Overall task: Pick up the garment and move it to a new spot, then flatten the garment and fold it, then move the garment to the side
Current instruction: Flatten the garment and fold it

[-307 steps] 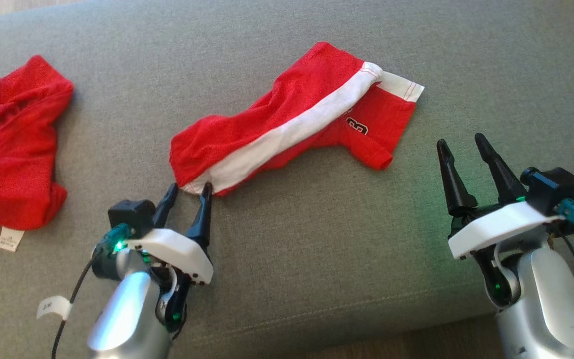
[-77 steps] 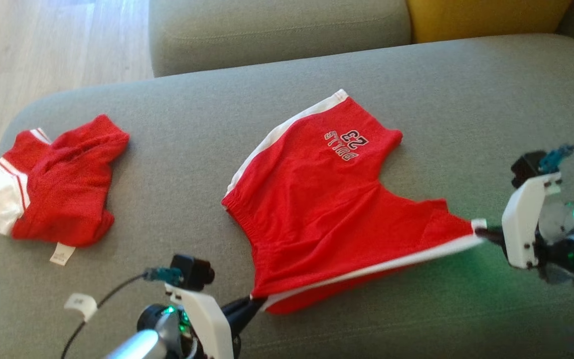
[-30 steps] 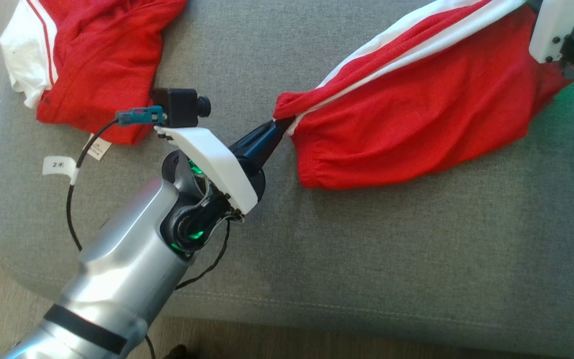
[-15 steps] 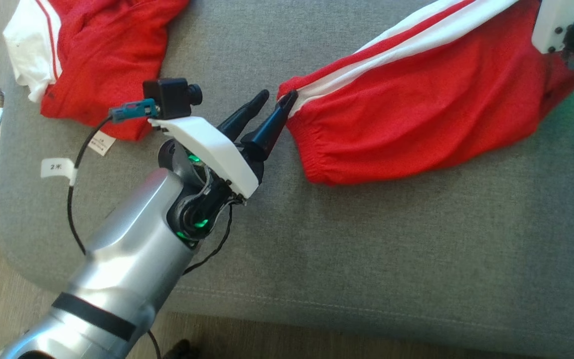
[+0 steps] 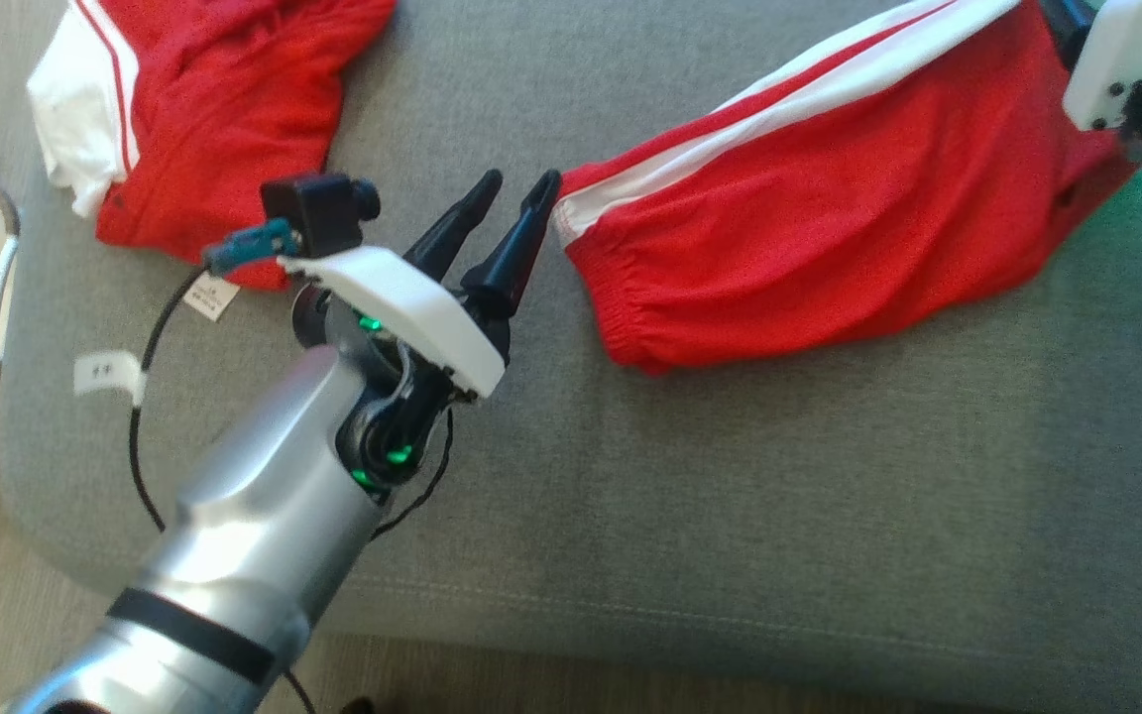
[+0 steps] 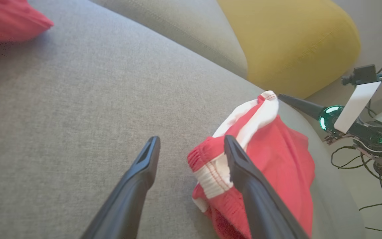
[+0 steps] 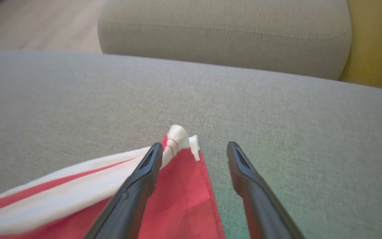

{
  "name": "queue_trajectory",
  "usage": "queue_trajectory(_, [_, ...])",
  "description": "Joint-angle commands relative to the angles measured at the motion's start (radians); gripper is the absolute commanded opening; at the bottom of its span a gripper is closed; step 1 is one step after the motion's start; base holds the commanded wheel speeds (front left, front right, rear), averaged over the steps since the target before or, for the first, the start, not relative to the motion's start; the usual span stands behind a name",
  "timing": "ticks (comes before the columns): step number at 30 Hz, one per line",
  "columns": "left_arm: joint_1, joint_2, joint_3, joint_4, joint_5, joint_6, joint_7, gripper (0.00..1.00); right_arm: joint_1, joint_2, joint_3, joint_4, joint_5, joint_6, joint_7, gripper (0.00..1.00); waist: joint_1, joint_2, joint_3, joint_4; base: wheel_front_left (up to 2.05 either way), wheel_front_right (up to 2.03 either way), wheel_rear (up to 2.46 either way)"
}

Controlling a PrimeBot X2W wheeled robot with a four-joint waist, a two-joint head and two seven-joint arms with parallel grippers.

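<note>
Left to right: crumpled red-and-white garment (image 5: pixel 214 119) at 10 o'clock, its white tag (image 5: pixel 209 295) unreadable. The left hand (image 5: pixel 521 178) is released beside the waistband. Red fabric shorts with a white side stripe (image 5: pixel 829 218) lie on the grey sofa cushion (image 5: pixel 730 476) towards 2 o'clock. The right hand (image 7: pixel 194 147) is released. Flattening is judged in hand; fresh corner grasps are called for.

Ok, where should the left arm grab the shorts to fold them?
Probably the waistband corner of the shorts, where the white stripe ends, coming in low from their left end. It stands bunched off the cushion, facing the left gripper, jaws open.
</note>
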Motion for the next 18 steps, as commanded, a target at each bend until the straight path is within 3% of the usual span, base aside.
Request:
queue_trajectory(1, [0.002, 0.029, 0.029, -0.019, 0.015, 0.004, -0.027, 1.0, -0.005, 0.027, -0.007, -0.019, 0.005, -0.001, -0.039, 1.0, -0.0001, 0.0, -0.036, -0.024, 0.0, 0.0, 0.0])
queue_trajectory(4, [0.036, 0.032, 0.034, -0.017, 0.036, 0.019, -0.082, 1.0, 0.023, 0.051, -0.011, -0.005, -0.001, -0.001, -0.116, 1.0, -0.0001, 0.0, -0.085, -0.053, 0.0, 0.0, 0.0])
queue_trajectory(9, [0.099, 0.051, 0.105, -0.051, 0.104, 0.092, -0.139, 1.0, 0.097, 0.086, -0.046, -0.039, 0.062, -0.001, -0.257, 1.0, -0.0001, 0.0, -0.166, -0.104, 0.0, 0.0, 0.0])
queue_trajectory(14, [0.209, 0.044, 0.295, -0.193, 0.257, 0.169, -0.144, 1.0, 0.218, 0.105, -0.024, -0.145, 0.101, -0.001, -0.363, 1.0, -0.0001, 0.0, -0.229, -0.151, 0.0, 0.0, 0.0])
queue_trajectory(18, [0.327, 0.014, 0.428, -0.297, 0.401, 0.191, -0.144, 1.0, 0.332, 0.095, -0.019, -0.275, 0.082, -0.001, -0.392, 1.0, -0.0001, 0.0, -0.268, -0.184, 0.0, 0.0, 0.0])
